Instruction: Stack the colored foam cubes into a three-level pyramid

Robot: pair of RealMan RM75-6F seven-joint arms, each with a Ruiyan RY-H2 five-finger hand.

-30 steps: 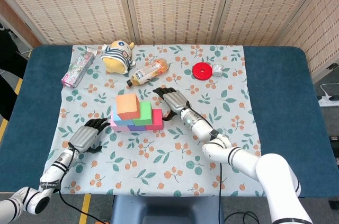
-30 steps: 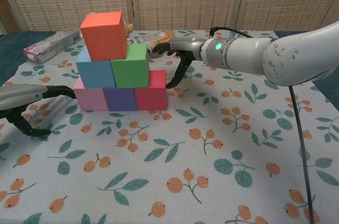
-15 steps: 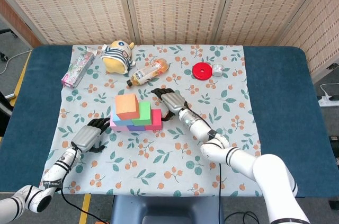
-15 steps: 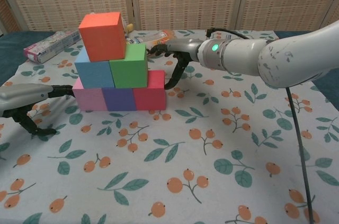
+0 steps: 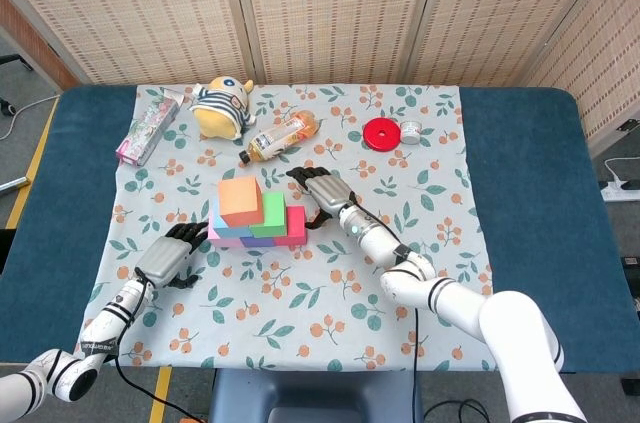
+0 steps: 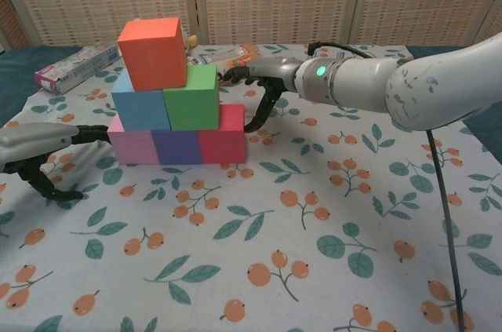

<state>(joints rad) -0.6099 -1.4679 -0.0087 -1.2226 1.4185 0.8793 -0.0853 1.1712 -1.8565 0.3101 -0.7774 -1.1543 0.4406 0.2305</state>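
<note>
2 empty, spread hands flank the pyramid point(image 6: 174, 96): left hand point(image 6: 43, 155), right hand point(image 6: 263, 85).

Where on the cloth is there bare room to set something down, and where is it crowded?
Free: the cloth's near strip, in front of the pyramid and between the left hand and right hand; also its right side, below the red disc. Crowded: the far left, with packet, plush toy and bottle.

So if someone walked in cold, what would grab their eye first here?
The foam-cube pyramid mid-cloth: pink, purple and red below, blue and green above, an orange cube skewed on top. Both robot hands flank it, the left hand low on the cloth, the right hand behind the red cube.
</note>
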